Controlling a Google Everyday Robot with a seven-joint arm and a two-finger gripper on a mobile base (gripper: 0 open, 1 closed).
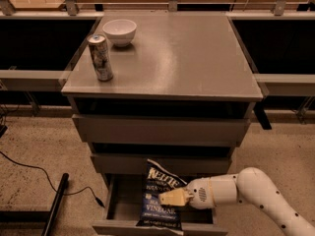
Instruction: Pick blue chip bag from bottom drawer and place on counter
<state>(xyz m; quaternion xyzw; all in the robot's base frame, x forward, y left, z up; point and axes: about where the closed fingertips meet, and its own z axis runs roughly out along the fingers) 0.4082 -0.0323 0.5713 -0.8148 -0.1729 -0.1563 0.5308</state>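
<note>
Gripper (165, 198), closed on the blue chip bag (157, 178) over the bottom drawer (120, 205), should rise straight and clear the upper drawers (157, 130) before reaching the counter (187, 58).

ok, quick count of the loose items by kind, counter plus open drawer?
drink can: 1, on the counter
bowl: 1, on the counter
blue chip bag: 1, held in the gripper above the open bottom drawer
total: 3
</note>
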